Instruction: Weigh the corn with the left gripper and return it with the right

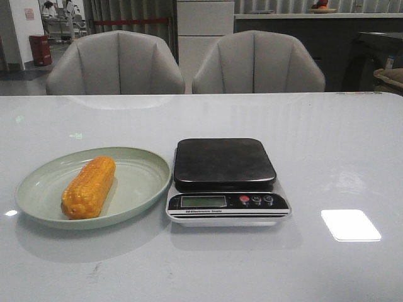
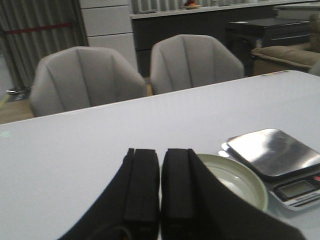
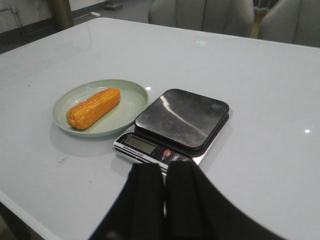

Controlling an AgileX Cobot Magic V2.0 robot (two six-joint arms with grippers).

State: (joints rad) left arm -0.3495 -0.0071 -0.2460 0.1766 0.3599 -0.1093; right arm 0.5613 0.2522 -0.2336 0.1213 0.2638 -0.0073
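Front view. White glossy table (image 1: 327,145). Pale green plate (image 1: 141,167) on the robot's left half; the corn (image 1: 89,187) lies on it lengthwise, slightly angled, clear of the rim. Kitchen scale (image 1: 227,181) just beside the plate on the right, its edge nearly touching the plate rim; dark platform bare, display and three buttons facing the camera. Two grey armchairs (image 1: 116,63) behind the table. No arm or gripper in this view.

Left wrist view. Left gripper (image 2: 160,187) held above the table, aimed roughly level across the tabletop toward the chairs. Its two black fingers (image 2: 142,185) stand pressed together with only a thin seam between them, gripping nothing. Part of the plate (image 2: 242,182) and the scale (image 2: 275,160) show beyond the fingers; the corn is hidden here.

Right wrist view. Right gripper (image 3: 164,200) raised over the table's near edge, tilted down toward the scale (image 3: 182,120). Fingers (image 3: 145,197) closed against each other, empty. Corn (image 3: 93,107) rests in the plate (image 3: 132,95), well apart from this gripper.
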